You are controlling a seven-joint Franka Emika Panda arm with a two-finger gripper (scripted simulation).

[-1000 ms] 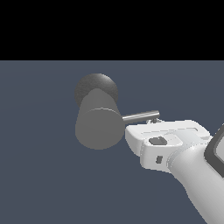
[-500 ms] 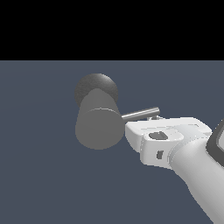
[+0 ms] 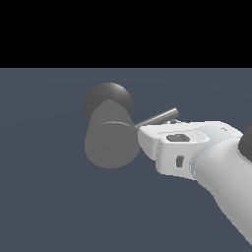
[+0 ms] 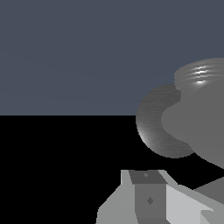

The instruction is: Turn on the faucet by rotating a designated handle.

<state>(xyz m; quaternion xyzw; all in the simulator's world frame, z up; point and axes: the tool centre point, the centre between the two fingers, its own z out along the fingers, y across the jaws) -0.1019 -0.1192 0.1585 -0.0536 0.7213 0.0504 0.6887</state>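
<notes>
1. Faucet point(image 3: 110, 140) — thick matte grey cylinder with a flat round end, joined behind to a darker round base point(image 3: 108, 98). It sits just beyond the tip of the claw, close enough that the two look to touch or nearly so. Judged rigid and fixed; not something to lift or shove.

2. Handle point(image 3: 157, 117) — one thin, straight, shiny metal rod sticking out of the cylinder's side, tilted upward at its free end. It runs just above and behind the claw's upper edge. Judged stiff, light to swing on its pivot, smooth and liable to slip under a glancing push. Best taken or pressed near the free end, where leverage is greatest.

3. Claw point(image 3: 145, 135) — white, at the end of the white arm point(image 3: 216, 172), reaching in beside the cylinder and under the rod. Whether its fingers stand apart or together I cannot tell — the body hides them in the exterior view, and the wrist view shows only parts of them.

4. Contact between claw and rod: not confirmed from either view.
</notes>
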